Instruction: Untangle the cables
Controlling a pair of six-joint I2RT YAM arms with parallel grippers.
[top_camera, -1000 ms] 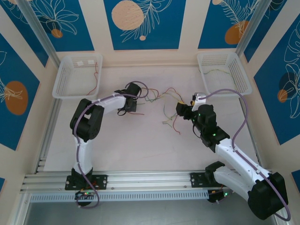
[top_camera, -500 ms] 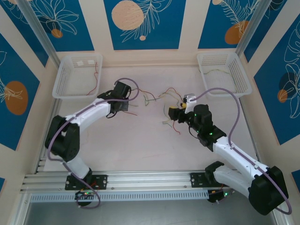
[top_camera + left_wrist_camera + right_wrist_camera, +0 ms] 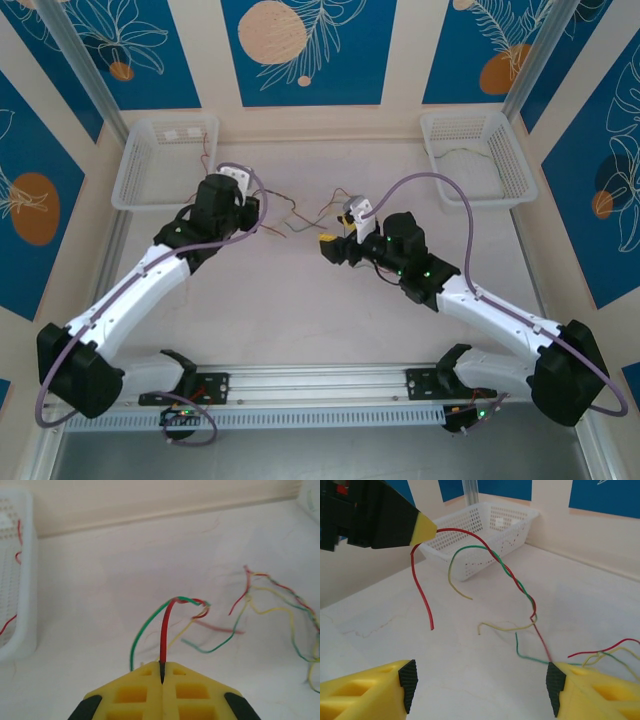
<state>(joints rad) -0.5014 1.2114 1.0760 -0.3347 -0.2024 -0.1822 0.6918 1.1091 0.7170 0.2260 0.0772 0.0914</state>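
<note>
Lower centre: my left gripper [image 3: 162, 675] pinches the red wire [image 3: 163, 635], mid-separation, I judge; my right gripper [image 3: 480, 681], spread wide, must next clamp the twisted green wire [image 3: 470, 547].

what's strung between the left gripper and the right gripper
The thin red wire clamped in the left gripper, twisted with a thin green wire, runs toward the open right gripper; clearest in the right wrist view.

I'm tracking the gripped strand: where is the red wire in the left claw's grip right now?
In the left wrist view the red wire is pinched in the shut left claw. It rises beside a green wire, left of the loose tangle.
</note>
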